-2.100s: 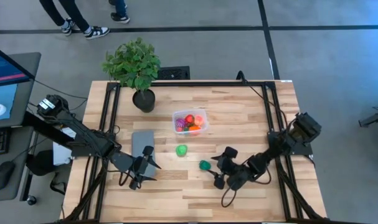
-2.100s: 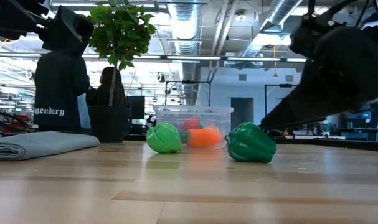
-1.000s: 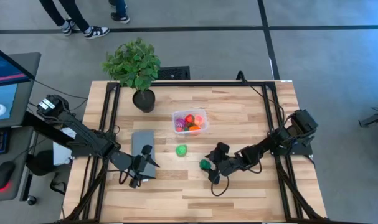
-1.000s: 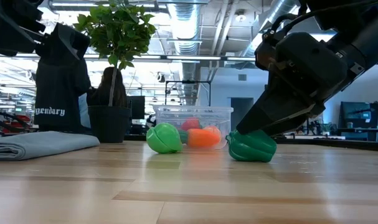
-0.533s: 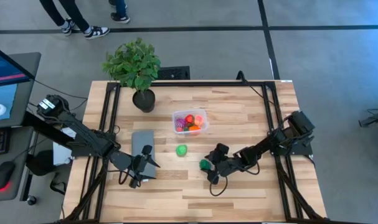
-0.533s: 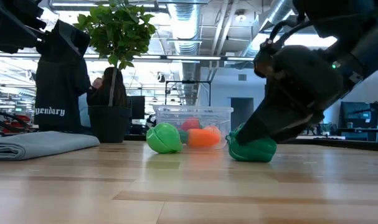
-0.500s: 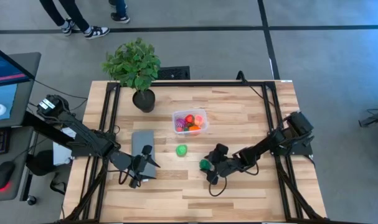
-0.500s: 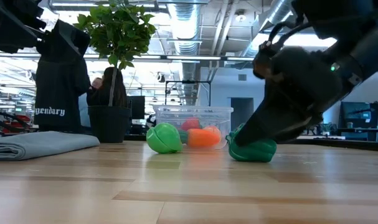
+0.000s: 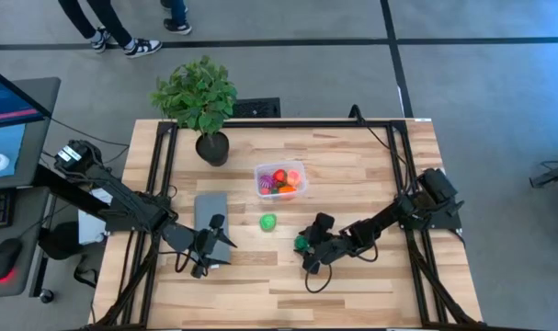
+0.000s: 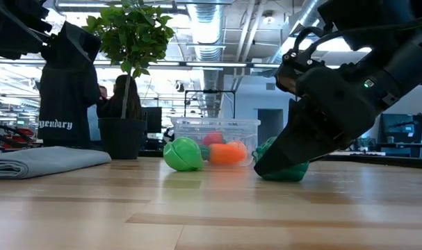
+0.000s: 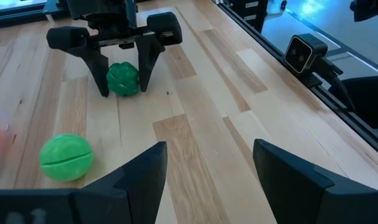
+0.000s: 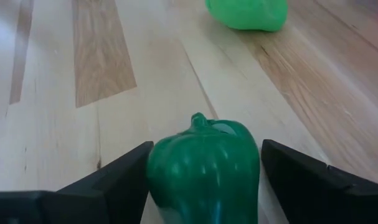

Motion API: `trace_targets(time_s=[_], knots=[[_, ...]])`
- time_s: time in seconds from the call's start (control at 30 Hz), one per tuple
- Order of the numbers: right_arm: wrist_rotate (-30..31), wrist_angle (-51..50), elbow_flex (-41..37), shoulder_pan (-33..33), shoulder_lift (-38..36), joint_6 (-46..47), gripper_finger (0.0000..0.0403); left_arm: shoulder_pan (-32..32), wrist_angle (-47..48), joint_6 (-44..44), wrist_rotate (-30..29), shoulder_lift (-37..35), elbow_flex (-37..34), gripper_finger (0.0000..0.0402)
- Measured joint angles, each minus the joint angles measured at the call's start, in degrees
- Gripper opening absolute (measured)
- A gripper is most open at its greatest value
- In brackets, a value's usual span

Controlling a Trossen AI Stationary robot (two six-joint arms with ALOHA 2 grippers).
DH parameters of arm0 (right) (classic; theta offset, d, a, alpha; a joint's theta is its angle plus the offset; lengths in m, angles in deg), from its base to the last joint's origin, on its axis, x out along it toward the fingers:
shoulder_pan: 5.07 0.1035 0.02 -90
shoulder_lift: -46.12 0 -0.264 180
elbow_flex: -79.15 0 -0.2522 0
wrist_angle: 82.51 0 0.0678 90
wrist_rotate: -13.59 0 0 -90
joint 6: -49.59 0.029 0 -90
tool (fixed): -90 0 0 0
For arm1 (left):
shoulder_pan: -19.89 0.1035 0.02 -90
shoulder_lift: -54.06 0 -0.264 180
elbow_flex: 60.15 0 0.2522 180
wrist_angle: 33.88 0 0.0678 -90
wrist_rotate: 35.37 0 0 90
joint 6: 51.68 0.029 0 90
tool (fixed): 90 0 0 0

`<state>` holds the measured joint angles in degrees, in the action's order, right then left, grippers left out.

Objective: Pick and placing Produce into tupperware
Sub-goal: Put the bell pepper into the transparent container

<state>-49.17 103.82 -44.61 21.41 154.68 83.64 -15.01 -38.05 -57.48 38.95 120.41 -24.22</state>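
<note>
- Dark green pepper (image 12: 204,163): on worktop (image 9: 370,156), between right gripper (image 11: 122,78) fingers standing apart; judged light, smooth, slippery; take across its belly.
- Left gripper (image 9: 198,262): fingers apart, empty.

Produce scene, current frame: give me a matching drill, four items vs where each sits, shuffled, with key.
Items:
1. dark green pepper
2. light green fruit
3. orange piece
4. folded grey cloth

Places:
A. inside the clear tub
B. on the bare table, between the tub and the pepper
C. between the fingers of the right end effector
D. beneath the idle left end effector

Pairs: 1-C, 2-B, 3-A, 4-D
</note>
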Motion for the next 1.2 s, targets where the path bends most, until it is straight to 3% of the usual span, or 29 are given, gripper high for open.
trace_targets(time_s=[0.9,1.2], knots=[[0.0,-0.3,-0.1,0.0,0.0,0.1,0.0220,0.0,0.0,0.2,0.0,0.0,0.0,0.0231],[-0.1,-0.3,-0.1,0.0,0.0,0.0,0.0226,0.0,0.0,0.3,0.0,0.0,0.0,0.0231]])
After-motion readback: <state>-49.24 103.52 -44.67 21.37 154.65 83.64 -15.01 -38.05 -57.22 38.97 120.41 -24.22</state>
